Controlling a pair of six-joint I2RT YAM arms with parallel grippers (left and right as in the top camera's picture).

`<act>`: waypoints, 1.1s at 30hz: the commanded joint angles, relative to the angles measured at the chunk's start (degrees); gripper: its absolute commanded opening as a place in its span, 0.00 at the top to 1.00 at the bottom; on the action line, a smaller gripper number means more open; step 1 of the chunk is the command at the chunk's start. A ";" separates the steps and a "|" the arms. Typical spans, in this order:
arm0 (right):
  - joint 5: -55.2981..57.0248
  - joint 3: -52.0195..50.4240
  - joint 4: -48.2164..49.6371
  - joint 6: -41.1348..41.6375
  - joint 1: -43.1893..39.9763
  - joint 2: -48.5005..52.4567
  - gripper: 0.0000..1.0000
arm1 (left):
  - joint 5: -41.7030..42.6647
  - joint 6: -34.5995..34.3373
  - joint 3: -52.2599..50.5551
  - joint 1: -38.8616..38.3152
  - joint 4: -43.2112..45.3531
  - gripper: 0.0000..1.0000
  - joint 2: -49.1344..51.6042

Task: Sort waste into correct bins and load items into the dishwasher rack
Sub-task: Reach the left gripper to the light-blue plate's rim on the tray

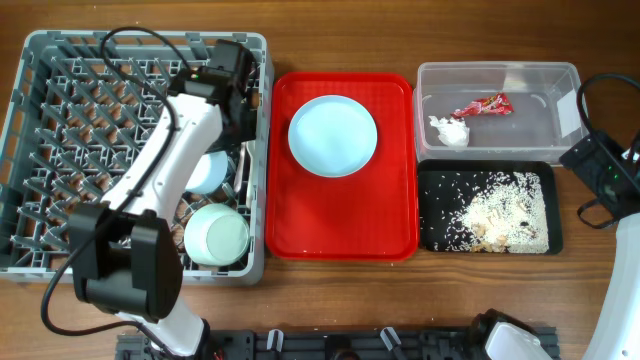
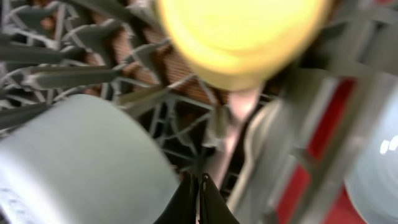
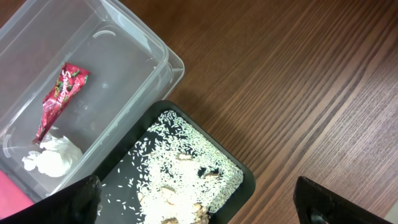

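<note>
Count on inspection.
- Racks: one grey dishwasher rack (image 1: 70, 130).
- Trays: two, one red tray (image 1: 340, 215) and one black tray (image 1: 440, 225).
- Tubs: one clear tub (image 1: 540, 110).
- Plates: one light blue plate (image 1: 332, 135).
- Bowls: two, one light blue bowl (image 1: 208, 175) and one pale green bowl (image 1: 218, 236).
- Cups: one yellow cup (image 2: 242, 31).
- Wrappers: one red wrapper (image 1: 484, 106).
- Napkins: one white napkin (image 1: 450, 131).
- Rice scraps (image 1: 505, 215): too many to count.

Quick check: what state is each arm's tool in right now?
Left tool: closed, with nothing visible between its fingers.
Right tool: open and empty.
</note>
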 commanded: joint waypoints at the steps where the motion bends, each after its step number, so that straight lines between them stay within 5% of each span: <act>1: 0.17 0.96 0.13 0.44 -0.17 0.35 0.00 | -2.36 0.28 -0.11 3.10 -0.52 0.96 0.17; 12: 0.17 0.96 0.13 0.44 -0.17 0.35 0.00 | 0.46 0.98 -0.13 8.07 0.70 0.96 -0.26; 26: 0.17 0.96 0.13 0.42 -0.17 0.35 0.00 | 6.69 0.96 0.76 0.48 2.08 0.92 -4.79; 30: 0.17 0.96 0.13 0.42 -0.17 0.35 0.00 | 7.96 0.96 0.76 -4.35 6.01 0.84 -4.66; 33: 0.15 0.96 0.13 0.42 -0.17 0.35 0.00 | 7.96 0.92 0.76 -7.93 9.55 0.66 -4.11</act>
